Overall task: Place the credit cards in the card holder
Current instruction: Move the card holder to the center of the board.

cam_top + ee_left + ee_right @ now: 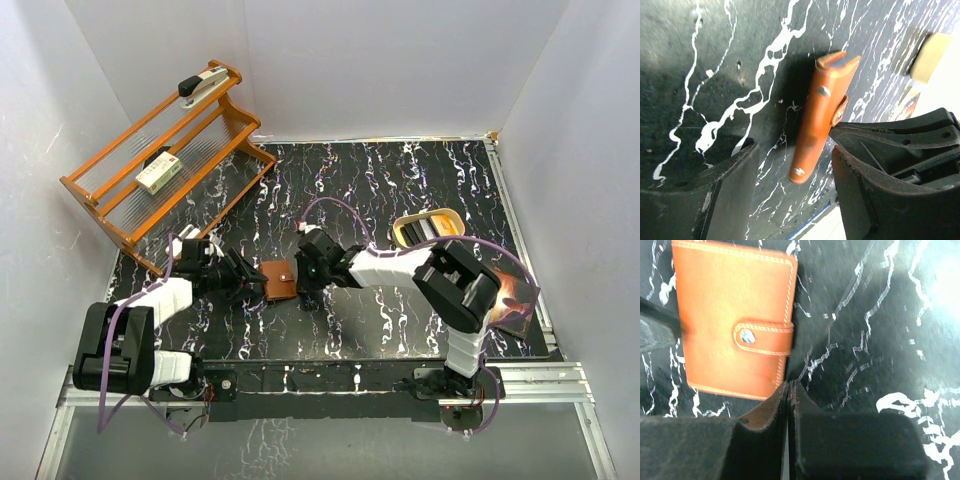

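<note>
The card holder is a small brown leather wallet, folded and snapped closed, lying on the black marbled table between my two grippers. My left gripper is open. In the left wrist view the card holder points its near end into the gap of the left gripper, with space on both sides. My right gripper is shut with nothing between its fingers. The right wrist view has the right gripper with its tips at the lower right corner of the card holder. The credit cards are in the tan tray behind the right arm.
A wooden rack at the back left carries a stapler and a white-and-green box. A tan curved object lies behind the right arm. A dark book sits at the table's right edge.
</note>
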You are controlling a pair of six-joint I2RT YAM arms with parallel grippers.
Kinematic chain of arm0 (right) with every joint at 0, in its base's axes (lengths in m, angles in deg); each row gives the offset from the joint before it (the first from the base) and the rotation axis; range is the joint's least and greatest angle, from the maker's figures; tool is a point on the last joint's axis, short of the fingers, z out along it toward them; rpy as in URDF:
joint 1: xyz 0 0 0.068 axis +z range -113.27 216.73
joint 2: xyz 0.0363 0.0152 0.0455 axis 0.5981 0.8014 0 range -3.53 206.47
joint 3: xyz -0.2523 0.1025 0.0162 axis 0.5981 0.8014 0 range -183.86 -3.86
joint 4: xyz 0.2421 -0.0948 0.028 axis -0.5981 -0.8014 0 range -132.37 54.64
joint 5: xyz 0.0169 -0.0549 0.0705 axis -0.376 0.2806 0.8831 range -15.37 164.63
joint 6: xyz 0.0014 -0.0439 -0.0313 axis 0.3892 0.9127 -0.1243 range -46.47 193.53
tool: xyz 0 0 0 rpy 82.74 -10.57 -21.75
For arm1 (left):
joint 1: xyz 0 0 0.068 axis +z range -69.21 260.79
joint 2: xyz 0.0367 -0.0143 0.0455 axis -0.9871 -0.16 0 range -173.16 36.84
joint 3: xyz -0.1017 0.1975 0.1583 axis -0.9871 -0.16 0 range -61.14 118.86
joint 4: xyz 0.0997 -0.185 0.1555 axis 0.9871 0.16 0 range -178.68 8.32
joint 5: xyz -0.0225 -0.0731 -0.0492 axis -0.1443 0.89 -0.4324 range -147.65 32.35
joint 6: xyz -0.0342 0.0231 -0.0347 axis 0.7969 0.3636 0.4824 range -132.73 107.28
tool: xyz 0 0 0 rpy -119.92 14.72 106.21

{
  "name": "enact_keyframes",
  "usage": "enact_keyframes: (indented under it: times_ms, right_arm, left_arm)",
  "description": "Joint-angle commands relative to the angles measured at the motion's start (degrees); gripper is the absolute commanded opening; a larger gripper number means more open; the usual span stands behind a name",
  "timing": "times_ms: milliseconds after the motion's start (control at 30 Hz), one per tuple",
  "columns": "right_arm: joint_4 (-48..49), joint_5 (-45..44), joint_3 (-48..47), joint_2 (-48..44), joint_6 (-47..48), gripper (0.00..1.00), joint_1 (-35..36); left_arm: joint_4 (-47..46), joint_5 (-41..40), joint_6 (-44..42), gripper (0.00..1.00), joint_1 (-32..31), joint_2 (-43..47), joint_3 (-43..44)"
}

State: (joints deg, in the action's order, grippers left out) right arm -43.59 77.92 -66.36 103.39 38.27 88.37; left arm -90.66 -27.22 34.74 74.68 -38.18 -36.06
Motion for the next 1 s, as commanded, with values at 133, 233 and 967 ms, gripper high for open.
enact_keyframes:
  times_ms: [133, 233, 967]
  right_arm:
    - [0.19, 0.36, 9.79, -6.75, -2.61, 0.00, 0.22]
    - [0.36, 0.35, 10.61, -6.76, -2.77, 0.00, 0.22]
    - [-5.77, -0.58, -9.86, 3.26, 2.82, 0.28, 0.17]
  left_arm:
    - [-7.00, 5.02, 4.60, 0.58, -2.43, 0.91, -6.01]
    - [-11.00, 5.67, 6.19, 0.58, -4.35, -0.61, -6.54]
    - [-0.41, -6.15, 6.55, 0.56, -4.61, 6.98, -3.41]
